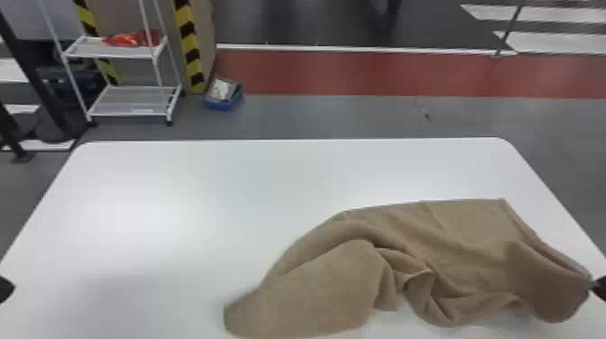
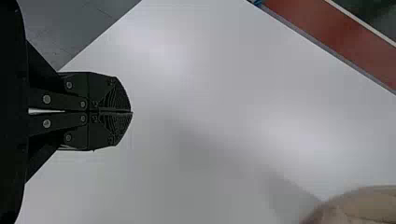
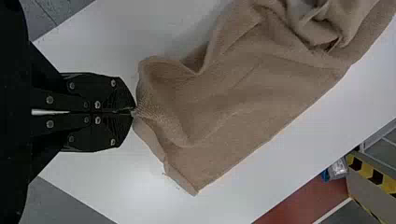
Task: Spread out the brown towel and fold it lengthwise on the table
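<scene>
The right gripper (image 3: 134, 112) pinches the towel (image 3: 243, 98) by its edge on the table's right half — a thin grip that could slip under a hard pull. The left gripper (image 2: 131, 112) is closed, empty.

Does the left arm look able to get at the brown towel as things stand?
Probably yes: its end effector is shut and empty, and only tabletop seems to lie between it and the towel.

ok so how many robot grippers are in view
2: the left gripper, closed, over the left side of the table; the right gripper, pinching the right end of the brown towel.
</scene>
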`<control>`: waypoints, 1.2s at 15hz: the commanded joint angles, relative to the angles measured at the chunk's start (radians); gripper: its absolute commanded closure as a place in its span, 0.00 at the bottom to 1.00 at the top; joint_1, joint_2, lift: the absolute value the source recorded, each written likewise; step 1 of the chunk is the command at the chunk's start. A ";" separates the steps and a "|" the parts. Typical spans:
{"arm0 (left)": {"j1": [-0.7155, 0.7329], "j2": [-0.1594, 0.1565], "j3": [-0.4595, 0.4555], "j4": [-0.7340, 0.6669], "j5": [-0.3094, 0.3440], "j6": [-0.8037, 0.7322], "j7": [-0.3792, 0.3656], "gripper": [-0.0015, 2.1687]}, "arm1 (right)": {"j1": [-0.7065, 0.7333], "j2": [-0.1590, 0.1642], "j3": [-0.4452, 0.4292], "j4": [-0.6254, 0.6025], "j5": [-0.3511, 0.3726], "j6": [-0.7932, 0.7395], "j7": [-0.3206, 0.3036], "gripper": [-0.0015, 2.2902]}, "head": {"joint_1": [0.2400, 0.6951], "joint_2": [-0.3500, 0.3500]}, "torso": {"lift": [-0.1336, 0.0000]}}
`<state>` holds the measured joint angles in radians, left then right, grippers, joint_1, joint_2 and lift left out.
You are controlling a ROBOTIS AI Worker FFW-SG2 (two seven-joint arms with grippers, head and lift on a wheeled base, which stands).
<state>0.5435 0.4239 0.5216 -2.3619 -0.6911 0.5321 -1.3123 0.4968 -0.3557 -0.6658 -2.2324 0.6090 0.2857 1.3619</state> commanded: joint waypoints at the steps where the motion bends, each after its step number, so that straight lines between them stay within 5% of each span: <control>1: -0.014 0.006 0.015 -0.023 -0.002 0.023 -0.008 0.84 | -0.024 -0.003 -0.018 0.000 0.003 -0.016 0.005 0.68 | 1.00 0.43 | 0.07; 8: -0.022 -0.007 -0.037 -0.008 -0.011 0.019 0.038 0.84 | -0.029 0.001 0.002 0.011 0.003 -0.016 0.005 0.68 | 1.00 0.42 | 0.07; 13: -0.023 -0.019 -0.203 0.007 -0.015 0.023 0.180 0.83 | -0.032 0.003 -0.009 0.045 0.008 -0.016 0.005 0.68 | 1.00 0.35 | 0.07; 17: -0.050 -0.076 -0.344 0.006 0.025 0.026 0.309 0.65 | -0.034 0.009 -0.028 0.071 0.000 -0.001 0.005 0.68 | 1.00 0.23 | 0.07; 18: -0.053 -0.094 -0.384 0.001 0.042 0.026 0.340 0.54 | -0.034 0.014 -0.026 0.077 0.000 -0.001 0.005 0.68 | 1.00 0.16 | 0.07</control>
<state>0.4968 0.3575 0.1944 -2.3545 -0.6714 0.5565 -0.9932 0.4636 -0.3470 -0.6917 -2.1660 0.6093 0.2826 1.3622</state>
